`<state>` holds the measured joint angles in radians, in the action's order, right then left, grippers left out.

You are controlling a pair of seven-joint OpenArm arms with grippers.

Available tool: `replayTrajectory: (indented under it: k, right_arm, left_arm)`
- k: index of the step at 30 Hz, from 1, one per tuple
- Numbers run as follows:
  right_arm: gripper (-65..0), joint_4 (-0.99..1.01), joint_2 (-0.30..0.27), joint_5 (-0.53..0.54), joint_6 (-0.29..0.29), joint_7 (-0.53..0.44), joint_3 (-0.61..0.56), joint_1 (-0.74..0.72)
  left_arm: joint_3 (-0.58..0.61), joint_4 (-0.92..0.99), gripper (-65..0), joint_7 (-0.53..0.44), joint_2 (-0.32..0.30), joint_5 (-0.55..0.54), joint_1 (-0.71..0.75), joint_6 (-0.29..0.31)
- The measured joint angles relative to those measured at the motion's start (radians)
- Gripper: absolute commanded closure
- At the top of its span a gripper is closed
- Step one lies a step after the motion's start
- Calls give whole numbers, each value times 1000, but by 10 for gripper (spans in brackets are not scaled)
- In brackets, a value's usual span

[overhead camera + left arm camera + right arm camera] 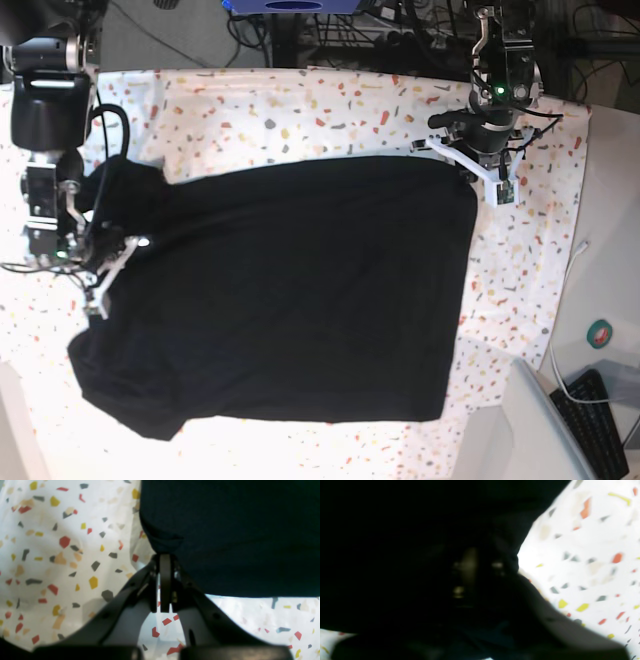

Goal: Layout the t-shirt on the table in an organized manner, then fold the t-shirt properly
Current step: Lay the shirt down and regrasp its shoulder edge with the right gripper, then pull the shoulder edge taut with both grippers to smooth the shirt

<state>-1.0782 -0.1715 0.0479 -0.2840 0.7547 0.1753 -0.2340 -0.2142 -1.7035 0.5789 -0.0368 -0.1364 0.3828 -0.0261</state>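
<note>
The black t-shirt (290, 290) lies spread out, plain side up, on the flecked white table (330, 110). My left gripper (468, 168) is at the shirt's far right corner. In the left wrist view this gripper (165, 556) is shut on the t-shirt (237, 530), pinching its edge just above the table (62, 555). My right gripper (112, 265) sits at the bunched left end of the shirt. The right wrist view is almost filled by dark t-shirt (395, 542). There the right gripper (482, 565) shows dimly, its fingers apart, with table (590, 555) to the right.
Right of the table's edge are a green tape roll (600, 335), a black keyboard (600, 395) and a white cable (572, 262). Cables and equipment crowd the far side behind the table.
</note>
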Motion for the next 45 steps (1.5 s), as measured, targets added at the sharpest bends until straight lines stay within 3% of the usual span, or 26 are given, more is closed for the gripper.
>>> replayTrajectory:
  k: [1, 2, 5, 7, 12, 16, 23, 27, 33, 41, 43, 45]
  right_arm:
    - [-318, -62, 9, 3, -3, -6, 57, 21]
    - [-339, -142, 15, -2, 0, -14, 120, 48]
    - [-339, -332, 46, -7, 15, -65, 298, 116]
    - [-339, -411, 76, -8, 14, -42, 375, 169]
    - [-344, -418, 140, 6, -3, 7, 488, 261]
    - [-345, -385, 150, -3, 1, -4, 603, 270]
    - [-344, -278, 159, 0, -4, -2, 599, 266]
    - [-341, -290, 168, -5, -118, -2, 610, 268]
    - [-341, -334, 195, -5, -129, 0, 605, 301]
    - [-338, -238, 191, 3, -129, -20, 600, 277]
    - [-273, -237, 191, 0, -129, -21, 602, 275]
    - [-126, -237, 191, -3, -129, -21, 605, 276]
  left_arm:
    - [1, 0, 0, 0, 1, 0, 0, 0]
    - [2, 1, 0, 0, 1, -5, 0, 2]
    - [-1, 2, 0, -1, -2, 0, -3, -1]
    - [1, 2, 0, 0, 0, 0, -3, -2]
    - [0, 2, 0, 0, -2, 0, -2, -2]
    - [0, 2, 0, 0, -2, 0, -1, -2]
    - [0, 2, 0, 0, -2, 0, -3, 0]
    - [-1, 2, 0, 0, -2, 0, 0, 0]
    - [-10, 2, 0, 0, -2, 0, 5, 0]
    - [-8, 2, 0, 0, -2, 0, 5, 0]
    - [-9, 2, 0, 0, -2, 0, 5, 0]
    - [-9, 2, 0, 0, -2, 0, 5, 0]
